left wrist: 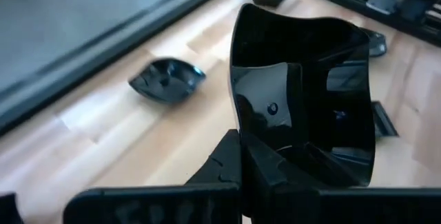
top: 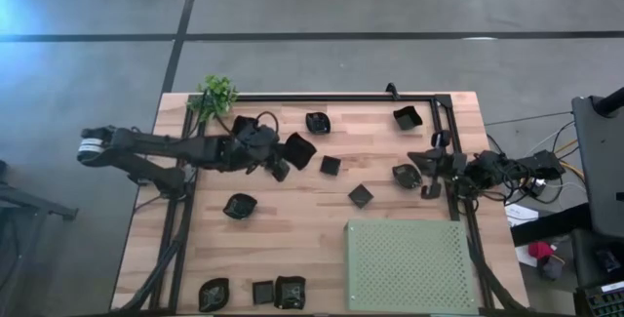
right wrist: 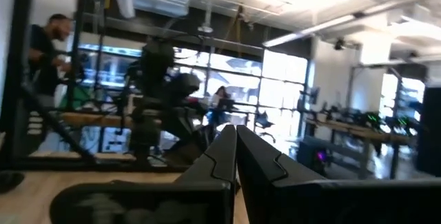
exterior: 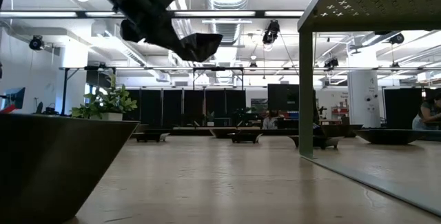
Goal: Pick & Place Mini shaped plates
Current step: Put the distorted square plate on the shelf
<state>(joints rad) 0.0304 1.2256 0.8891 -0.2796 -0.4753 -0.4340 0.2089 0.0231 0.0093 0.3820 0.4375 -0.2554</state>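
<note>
Both arms are dark, near black, built of jointed segments. The left arm (top: 156,149) carries a pale ring band near its outer end. The right arm (top: 507,171) trails thin cables. Each gripper's fingers (right wrist: 258,172) are flat, angular and matte black.

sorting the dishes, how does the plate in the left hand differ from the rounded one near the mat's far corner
The held plate is square-cornered, lifted off the table and tilted in the left hand. The rounded plate has a curved rim and lies flat on the wood, untouched, near the right hand. The held plate looks larger. Both are glossy black.
</note>
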